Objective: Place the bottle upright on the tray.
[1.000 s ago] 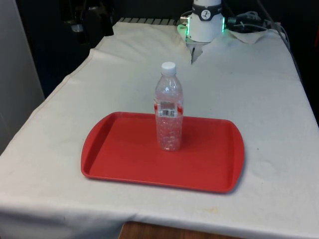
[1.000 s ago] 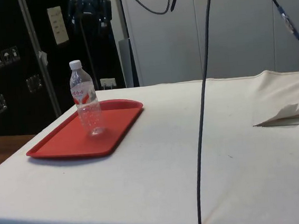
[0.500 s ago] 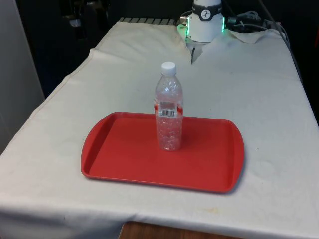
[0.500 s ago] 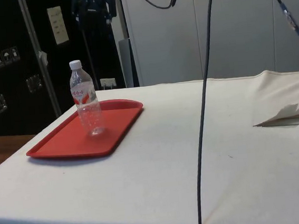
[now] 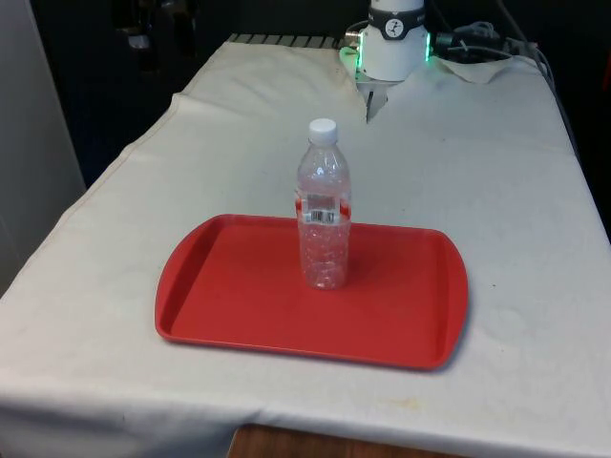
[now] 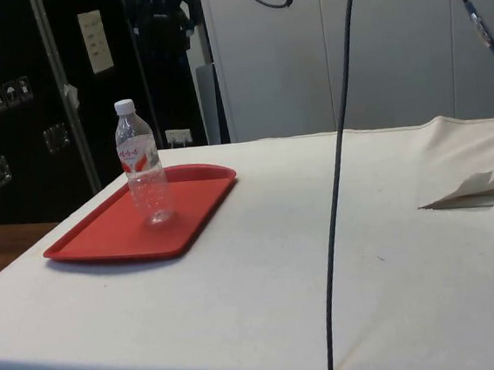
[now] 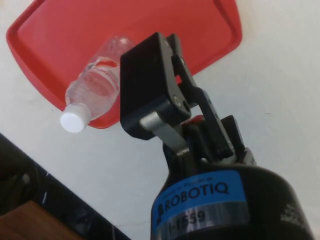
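Note:
A clear plastic bottle [image 5: 324,215] with a white cap and a red label stands upright near the middle of the red tray [image 5: 239,296]. In the side view the bottle [image 6: 142,173] stands alone on the tray [image 6: 104,242], with nothing touching it. My black gripper [image 7: 150,70] is high above and off to one side of the tray [image 7: 60,30]. From there it looks down on the bottle [image 7: 97,85]. In the side view the gripper [image 6: 164,5] hangs well above the bottle, against the dark cabinets.
The tray lies close to the table's near edge in the front view. The robot base [image 5: 394,43] stands at the far end. A black cable [image 6: 335,185] hangs across the side view, and a fold of cloth [image 6: 475,187] lies beyond it.
The gripper has risen and drawn further away from the bottle. The bottle and the tray have not moved.

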